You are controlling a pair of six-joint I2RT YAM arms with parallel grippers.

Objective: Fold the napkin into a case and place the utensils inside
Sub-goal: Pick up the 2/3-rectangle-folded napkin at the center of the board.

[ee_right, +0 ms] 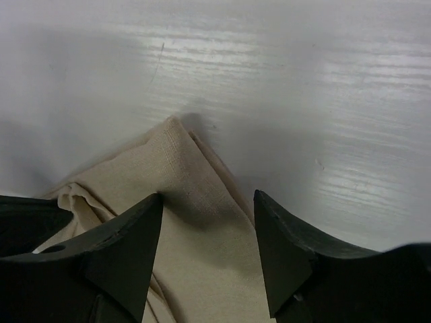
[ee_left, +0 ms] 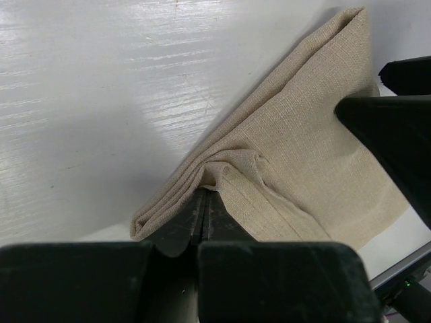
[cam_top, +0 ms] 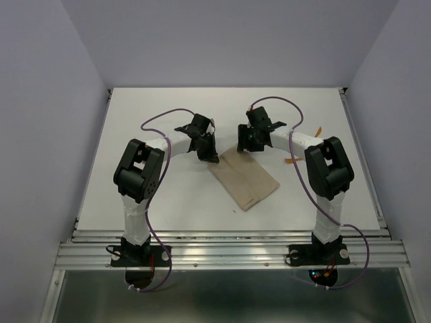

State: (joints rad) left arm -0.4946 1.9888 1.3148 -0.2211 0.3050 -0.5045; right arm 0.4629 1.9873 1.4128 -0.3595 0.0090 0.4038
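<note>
The tan napkin (cam_top: 246,179) lies folded into a layered oblong at the table's middle. My left gripper (cam_top: 210,157) is at its far left corner, shut on a puckered pinch of the napkin's (ee_left: 303,148) top layers; its jaws (ee_left: 204,194) meet at the fold. The right gripper (cam_top: 244,145) hovers open over the far corner of the napkin (ee_right: 172,151), with its fingertips (ee_right: 208,194) straddling the cloth and nothing gripped. Two orange utensils (cam_top: 293,159) (cam_top: 319,131) lie on the table to the right, partly hidden behind the right arm.
The right gripper's black finger (ee_left: 397,134) reaches into the left wrist view at the right. Purple cables (cam_top: 158,121) loop above both arms. Metal rails (cam_top: 229,252) run along the white table's near edge, and walls close in the other sides.
</note>
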